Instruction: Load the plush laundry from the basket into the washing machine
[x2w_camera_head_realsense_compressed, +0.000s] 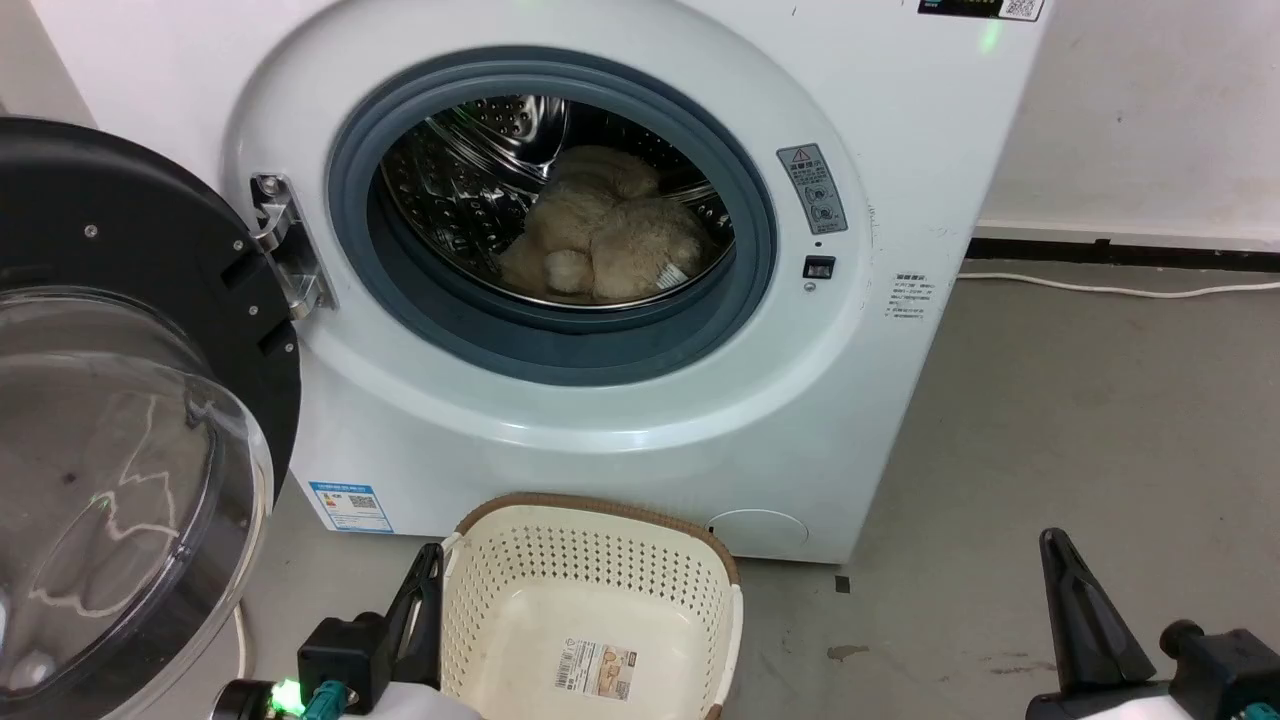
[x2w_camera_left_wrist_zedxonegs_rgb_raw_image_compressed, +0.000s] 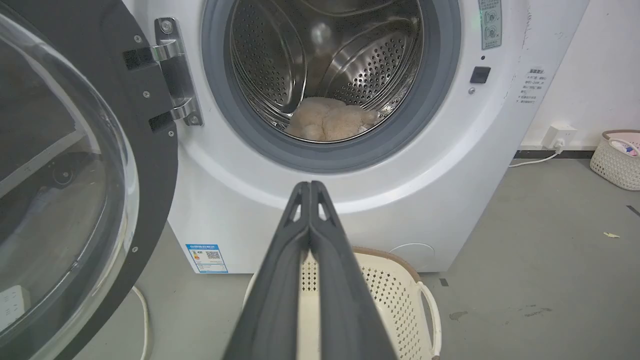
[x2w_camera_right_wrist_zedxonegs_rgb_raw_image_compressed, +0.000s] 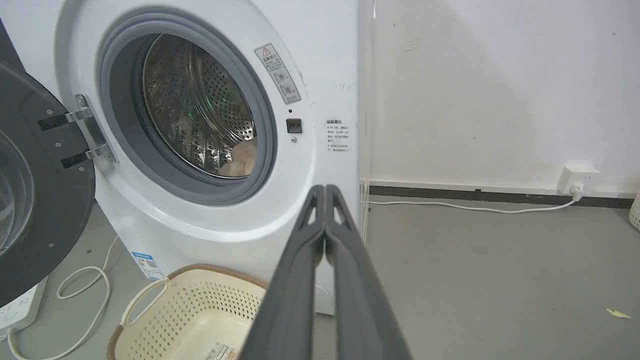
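Grey floor (x2w_camera_head_realsense_compressed: 1080, 420) fronts the washer (x2w_camera_head_realsense_compressed: 900, 150). I see the plush (x2w_camera_head_realsense_compressed: 600, 245) lying inside it, the basket (x2w_camera_head_realsense_compressed: 600, 503) holding nothing, so loading looks done. My left claw (x2w_camera_left_wrist_zedxonegs_rgb_raw_image_compressed: 310, 186) and right claw (x2w_camera_right_wrist_zedxonegs_rgb_raw_image_compressed: 325, 189) are clenched on nothing; door (x2w_camera_head_realsense_compressed: 130, 250) open.

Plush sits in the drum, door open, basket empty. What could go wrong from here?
1. The plush lies low toward the front of the drum; shutting the door might pinch fur against the seal.
2. The left gripper sits right beside the basket; swinging toward the door could knock it.
3. A cable lies on the floor below the door and might snag if the robot rolls in.
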